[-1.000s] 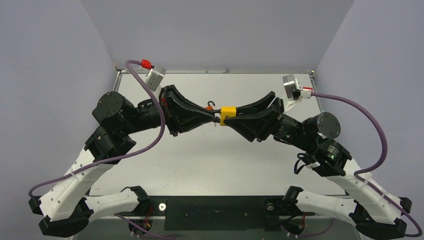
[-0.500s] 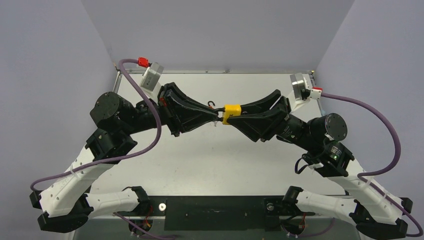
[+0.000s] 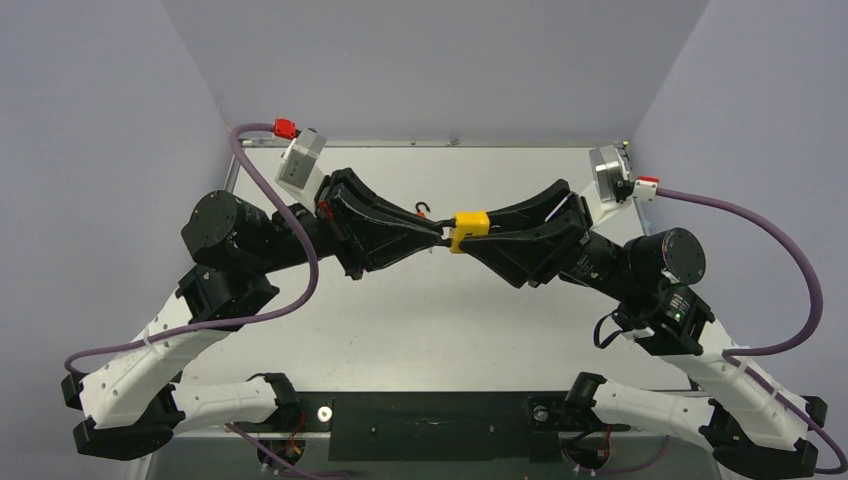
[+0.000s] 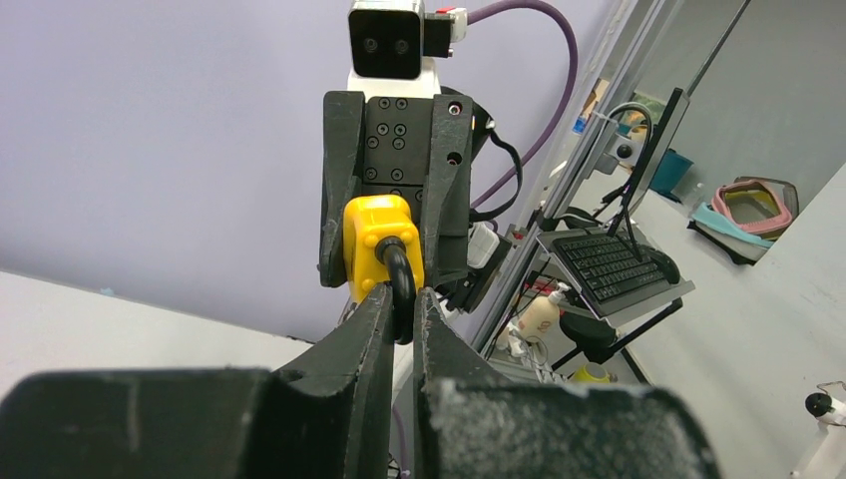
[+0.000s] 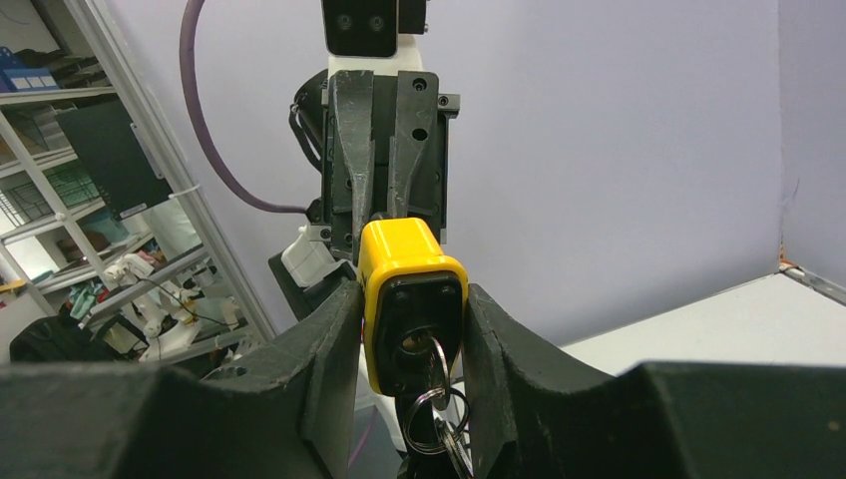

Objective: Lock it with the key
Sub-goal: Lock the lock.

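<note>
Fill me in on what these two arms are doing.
Both arms hold a yellow padlock in the air above the table. The right gripper clamps the lock's body, and the left gripper is pinched shut on its black shackle. A key with a ring hangs at the keyhole end. Neither gripper is on the key.

The left tool (image 3: 439,232), tips pinched, meets the yellow padlock (image 3: 471,219) clamped in the right tool (image 3: 464,236).
</note>
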Robot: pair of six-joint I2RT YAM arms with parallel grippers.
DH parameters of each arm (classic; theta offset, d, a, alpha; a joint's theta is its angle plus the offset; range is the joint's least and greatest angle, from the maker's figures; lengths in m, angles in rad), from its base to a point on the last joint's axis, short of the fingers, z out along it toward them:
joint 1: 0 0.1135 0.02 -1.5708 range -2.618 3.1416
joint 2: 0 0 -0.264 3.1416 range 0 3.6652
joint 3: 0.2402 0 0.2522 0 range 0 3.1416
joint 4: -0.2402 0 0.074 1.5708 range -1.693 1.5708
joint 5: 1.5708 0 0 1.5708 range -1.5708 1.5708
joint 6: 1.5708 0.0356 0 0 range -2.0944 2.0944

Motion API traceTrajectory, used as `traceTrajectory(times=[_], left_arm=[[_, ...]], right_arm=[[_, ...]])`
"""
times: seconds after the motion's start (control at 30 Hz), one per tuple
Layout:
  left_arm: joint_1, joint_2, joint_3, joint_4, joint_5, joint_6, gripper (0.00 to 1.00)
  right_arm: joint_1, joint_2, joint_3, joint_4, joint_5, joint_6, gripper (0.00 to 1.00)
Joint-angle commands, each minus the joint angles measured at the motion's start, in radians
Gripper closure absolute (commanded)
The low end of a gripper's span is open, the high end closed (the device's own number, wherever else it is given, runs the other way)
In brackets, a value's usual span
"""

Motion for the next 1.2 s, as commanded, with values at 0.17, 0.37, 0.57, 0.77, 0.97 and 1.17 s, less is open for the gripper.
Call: traceTrajectory(times=[0.17, 0.37, 0.57, 0.77, 0.97, 1.17], left_arm=[[-0.094, 0.221, -0.107, -0.19, 0.045, -0.005, 1.0], [-0.099, 0.24, -0.096, -0.239, 0.01, 0.01, 1.0], [-0.094, 0.225, -0.079, -0.31, -0.067, 0.035, 1.0], [-0.03, 0.169, -0.064, -0.415, -0.203, 0.065, 0.93], [0.063, 0.098, -0.079, -0.427, -0.219, 0.063, 0.52], [0.126, 0.065, -0.089, -0.449, -0.244, 0.062, 0.41]], right_arm=[[0.044, 0.151, -0.039, -0.172, -0.002, -0.058, 1.0], [0.057, 0.165, -0.029, -0.189, 0.012, -0.07, 1.0], [0.053, 0.162, -0.033, -0.206, 0.068, -0.083, 1.0], [-0.025, 0.131, -0.071, -0.202, 0.09, -0.062, 1.0], [-0.137, 0.058, -0.163, -0.143, 0.09, 0.002, 1.0], [-0.231, 0.019, -0.251, -0.119, 0.113, 0.061, 1.0]])
